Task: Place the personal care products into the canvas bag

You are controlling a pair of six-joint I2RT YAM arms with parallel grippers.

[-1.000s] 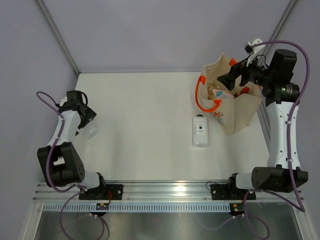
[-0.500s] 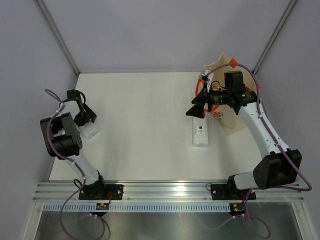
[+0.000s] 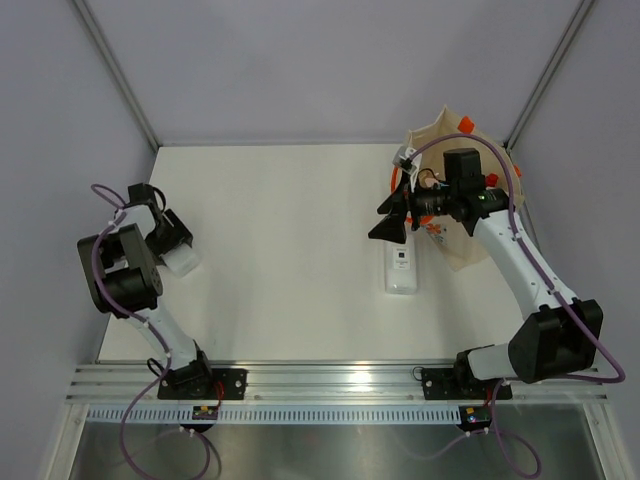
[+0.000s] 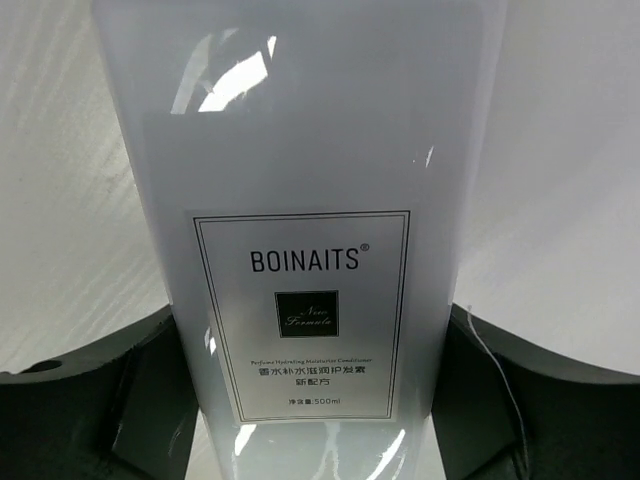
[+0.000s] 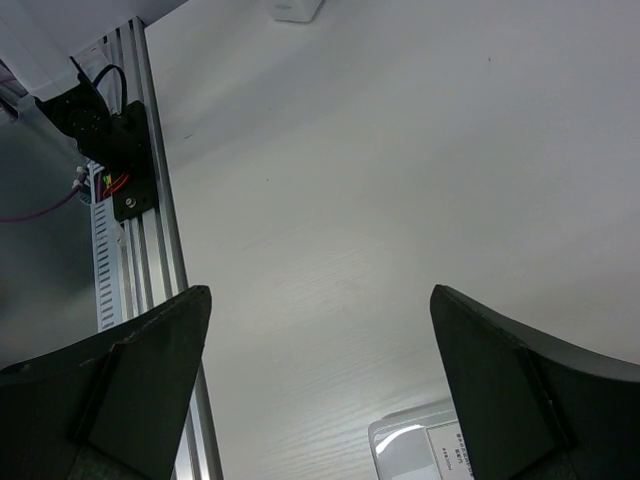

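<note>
A flat white rectangular bottle (image 3: 402, 266) lies on the table left of the canvas bag (image 3: 466, 240). My right gripper (image 3: 392, 222) is open and empty, hovering over the bottle's far end. A corner of that bottle shows in the right wrist view (image 5: 425, 448), below the open gripper (image 5: 320, 350). A peach item (image 3: 432, 182) and a red one show inside the bag; the rest of its contents are hidden by the arm. At the far left, my left gripper (image 3: 168, 238) holds a cream-white bottle (image 3: 181, 262) labelled BOINAITS (image 4: 300, 260), with its fingers (image 4: 140, 390) against both sides.
The table's left edge and the grey wall are close behind the left gripper. An aluminium rail (image 3: 330, 378) with the arm bases runs along the near edge and shows in the right wrist view (image 5: 130, 200). The bag's orange handle (image 3: 398, 178) hangs toward the right gripper.
My right arm swung from above the bag to the left and down, and now hovers over the flat white bottle. The left arm's elbow shifted while its gripper stayed at the cream-white bottle.
</note>
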